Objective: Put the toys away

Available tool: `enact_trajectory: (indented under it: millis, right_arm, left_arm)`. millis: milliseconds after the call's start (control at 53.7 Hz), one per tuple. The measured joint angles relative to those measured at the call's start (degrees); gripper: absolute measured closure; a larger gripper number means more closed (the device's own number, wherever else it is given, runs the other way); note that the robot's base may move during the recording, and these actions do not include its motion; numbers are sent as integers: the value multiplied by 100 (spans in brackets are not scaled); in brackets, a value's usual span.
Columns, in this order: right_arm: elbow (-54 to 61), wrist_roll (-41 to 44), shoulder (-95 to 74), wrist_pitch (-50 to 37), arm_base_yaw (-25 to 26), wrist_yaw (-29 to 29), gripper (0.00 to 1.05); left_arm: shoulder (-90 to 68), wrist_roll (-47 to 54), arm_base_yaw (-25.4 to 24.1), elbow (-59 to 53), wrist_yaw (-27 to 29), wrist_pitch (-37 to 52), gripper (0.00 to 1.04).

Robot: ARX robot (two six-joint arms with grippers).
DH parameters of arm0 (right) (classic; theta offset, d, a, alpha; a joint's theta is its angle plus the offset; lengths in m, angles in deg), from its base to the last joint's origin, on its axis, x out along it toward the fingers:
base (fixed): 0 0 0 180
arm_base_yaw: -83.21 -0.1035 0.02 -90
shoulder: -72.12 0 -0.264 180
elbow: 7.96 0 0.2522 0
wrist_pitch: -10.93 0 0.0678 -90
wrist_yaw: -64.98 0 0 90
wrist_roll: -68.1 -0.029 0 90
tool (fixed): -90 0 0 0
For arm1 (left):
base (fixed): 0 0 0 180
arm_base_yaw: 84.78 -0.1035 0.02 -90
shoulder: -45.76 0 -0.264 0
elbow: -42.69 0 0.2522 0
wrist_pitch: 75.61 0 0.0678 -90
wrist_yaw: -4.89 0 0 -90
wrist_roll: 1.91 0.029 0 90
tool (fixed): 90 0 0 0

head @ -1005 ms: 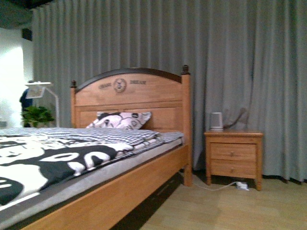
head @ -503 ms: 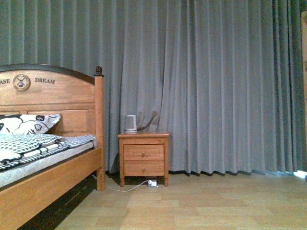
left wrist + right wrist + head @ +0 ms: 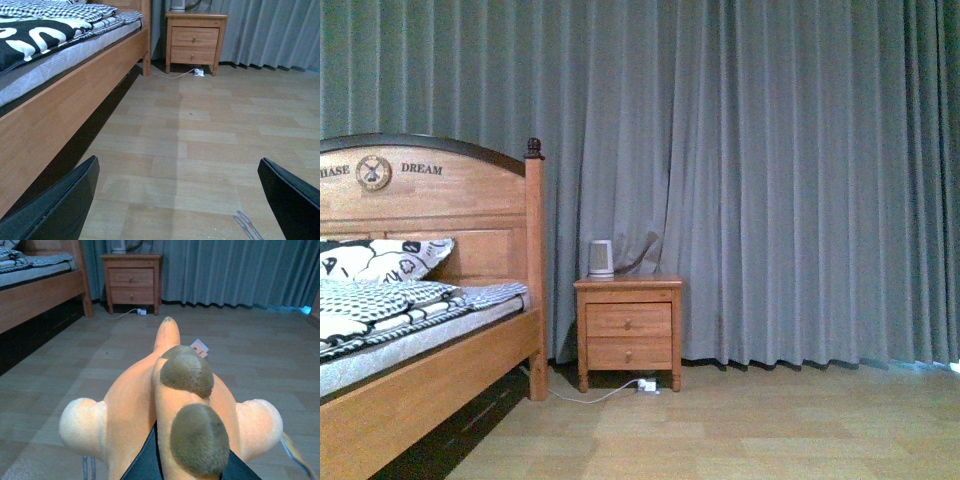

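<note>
The orange-yellow plush animal fills the right wrist view, with two brown-grey fuzzy patches and paler stubby limbs at either side. My right gripper is shut on the plush animal, which hangs above the wooden floor; only the dark fingers' edges show under the plush. In the left wrist view my left gripper is open, its two black fingertips wide apart over bare floor. Neither arm nor the toy shows in the front view.
A wooden bed with black-and-white bedding stands at the left. Beside it is a two-drawer nightstand with a white box-shaped device on top and a cable with plug on the floor. Grey curtains cover the far wall.
The front view has swung to the right: the bed slid towards the left edge and the nightstand came towards the middle, with more curtain and floor showing.
</note>
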Motion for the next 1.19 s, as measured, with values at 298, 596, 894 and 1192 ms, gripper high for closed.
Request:
enact_trajectory:
  millis: [298, 596, 894, 1192]
  right_arm:
    - [0, 0, 0, 0, 0, -2, 98]
    - [0, 0, 0, 0, 0, -4, 98]
    - [0, 0, -2, 0, 0, -4, 98]
    - [0, 0, -2, 0, 0, -4, 98]
  left_arm:
    - [0, 0, 0, 0, 0, 0, 6]
    - [0, 0, 0, 0, 0, 0, 6]
    - [0, -2, 0, 0, 0, 0, 6]
    - [0, -2, 0, 0, 0, 0, 6]
